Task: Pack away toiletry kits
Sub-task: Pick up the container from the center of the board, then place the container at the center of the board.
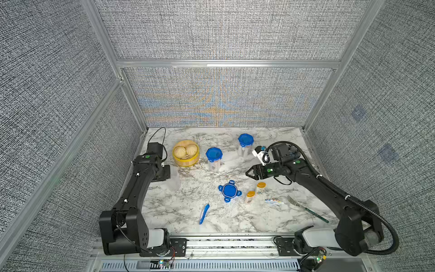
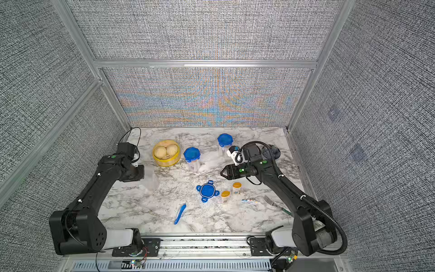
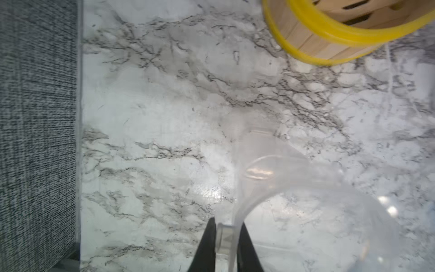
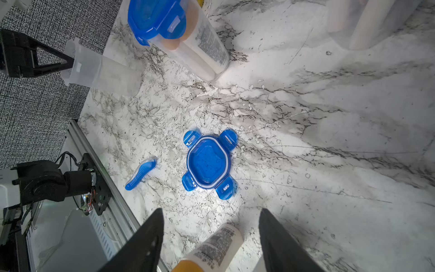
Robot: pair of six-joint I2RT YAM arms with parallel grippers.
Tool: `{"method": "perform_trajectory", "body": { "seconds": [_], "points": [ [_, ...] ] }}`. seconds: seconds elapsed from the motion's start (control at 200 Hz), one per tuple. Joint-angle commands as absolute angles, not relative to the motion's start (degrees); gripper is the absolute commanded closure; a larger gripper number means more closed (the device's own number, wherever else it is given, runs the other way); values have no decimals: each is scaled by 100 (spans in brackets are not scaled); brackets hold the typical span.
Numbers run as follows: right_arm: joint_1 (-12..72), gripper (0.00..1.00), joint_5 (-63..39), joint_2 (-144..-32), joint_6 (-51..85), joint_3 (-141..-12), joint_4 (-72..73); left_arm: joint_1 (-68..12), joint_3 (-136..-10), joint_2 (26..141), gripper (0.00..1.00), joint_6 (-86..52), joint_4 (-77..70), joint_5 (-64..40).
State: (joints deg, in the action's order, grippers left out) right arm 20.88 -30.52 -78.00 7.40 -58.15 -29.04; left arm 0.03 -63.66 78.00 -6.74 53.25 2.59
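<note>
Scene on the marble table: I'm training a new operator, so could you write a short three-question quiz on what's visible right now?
1. True or false: the right gripper is open and holds nothing.
2. Where is the blue toothbrush? A. inside a tub. B. lying flat on the table. C. in the steamer.
3. Fill in: the left gripper pinches the rim of the ____.

Key: 1 true. 2 B. 3 lidless tub.
</note>
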Motion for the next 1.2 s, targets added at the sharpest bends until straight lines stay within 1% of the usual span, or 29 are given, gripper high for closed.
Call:
{"method": "perform_trajectory", "body": {
  "seconds": [0.0,0.12,0.17,0.26,0.37,0.54,0.635,0.776,0.836,0.881,0.921,0.981,1.086,1.196],
  "points": [
    [2082,34,-3124,-7783,787,-5827,-2909,0,-6524,7846,88,-182,5525,-542],
    [2074,34,-3157,-7814,833,-5875,-2935,-42,-6526,7879,91,-197,5505,-1495],
    [2075,34,-3197,-7827,848,-5909,-2969,-170,-6515,7839,93,-253,5480,-1676],
    [2075,34,-3216,-7822,902,-5928,-2980,-498,-6495,7752,93,-340,5501,-1619],
    [2077,34,-3212,-7826,960,-5955,-3022,-901,-6558,7829,93,-380,5664,-1837],
    [2077,34,-3212,-7858,1068,-5974,-3058,-1499,-6773,8164,92,-385,5953,-1513],
    [2074,33,-3152,-7868,1121,-5952,-3077,-1568,-6827,8326,92,-343,5991,-1352],
    [2079,30,-3043,-7771,1201,-5916,-3103,-1616,-6864,8467,91,-353,5906,-1449],
    [2082,28,-2970,-7683,1217,-5889,-3119,-1651,-6907,8553,89,-367,5906,-1446],
    [2081,24,-2893,-7618,1215,-5865,-3152,-1683,-6925,8621,87,-385,5898,-1460],
    [2083,20,-2833,-7568,1207,-5849,-3179,-1714,-6935,8677,84,-387,5882,-1514],
    [2074,18,-2785,-7510,1198,-5827,-3207,-1765,-6935,8732,78,-392,5808,-1538],
    [2075,16,-2786,-7406,1111,-5802,-3230,-1793,-7000,8745,68,-412,5696,-1607],
    [2083,19,-2649,-7185,945,-5737,-3246,-1793,-7031,8541,58,-442,5503,-1845]
  ]
}}
